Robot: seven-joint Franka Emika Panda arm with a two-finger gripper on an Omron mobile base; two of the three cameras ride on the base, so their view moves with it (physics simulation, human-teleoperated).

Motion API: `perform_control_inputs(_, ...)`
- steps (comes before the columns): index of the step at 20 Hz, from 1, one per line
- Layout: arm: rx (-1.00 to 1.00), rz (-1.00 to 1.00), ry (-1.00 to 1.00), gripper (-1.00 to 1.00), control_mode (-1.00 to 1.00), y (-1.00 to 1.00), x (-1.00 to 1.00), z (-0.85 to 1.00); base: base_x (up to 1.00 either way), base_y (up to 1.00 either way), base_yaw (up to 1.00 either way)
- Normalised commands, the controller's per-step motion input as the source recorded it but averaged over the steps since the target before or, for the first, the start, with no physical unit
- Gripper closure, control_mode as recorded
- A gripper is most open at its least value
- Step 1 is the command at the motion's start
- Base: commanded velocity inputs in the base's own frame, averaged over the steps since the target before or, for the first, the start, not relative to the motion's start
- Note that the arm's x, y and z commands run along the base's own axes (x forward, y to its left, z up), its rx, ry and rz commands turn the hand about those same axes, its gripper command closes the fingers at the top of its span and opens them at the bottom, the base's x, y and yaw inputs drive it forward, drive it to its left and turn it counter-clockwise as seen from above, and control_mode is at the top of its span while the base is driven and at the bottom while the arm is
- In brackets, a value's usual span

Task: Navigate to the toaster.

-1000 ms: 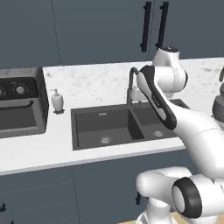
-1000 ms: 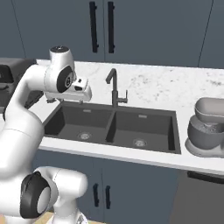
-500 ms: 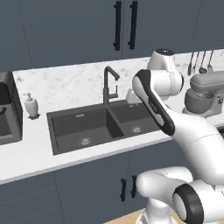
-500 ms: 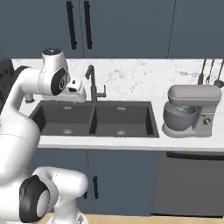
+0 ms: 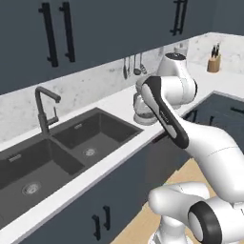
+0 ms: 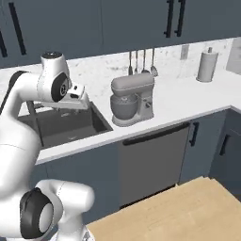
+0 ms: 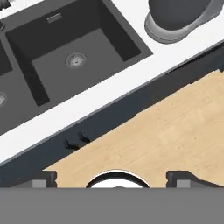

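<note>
The gripper hangs released and empty short of the surface's front edge, its two fingertips wide apart above bare wooden floor. One double sink lies just beyond, one stand mixer beside it. Where the toaster is cannot be told.

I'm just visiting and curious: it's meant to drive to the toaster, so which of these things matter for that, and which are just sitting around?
For the job:
No toaster can be seen here yet.

Just around:
sink
tap
stand mixer
paper towel roll
hanging utensils
knife block
</note>
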Motion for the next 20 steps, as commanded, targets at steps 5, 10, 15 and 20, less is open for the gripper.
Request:
perform_control_inputs(5,0.00,0.00,0.00,-1.00,1.00,0.00,0.00,0.00,0.02,-0.40,-0.75)
perform_control_inputs(10,0.00,0.00,0.00,-1.00,1.00,0.00,0.00,0.00,0.00,-0.50,-0.73)
perform_control_inputs(15,0.00,0.00,0.00,-1.00,1.00,0.00,0.00,0.00,0.00,-0.55,-0.72)
perform_control_inputs(20,0.00,0.00,0.00,-1.00,1.00,0.00,0.00,0.00,0.00,-0.58,-0.71)
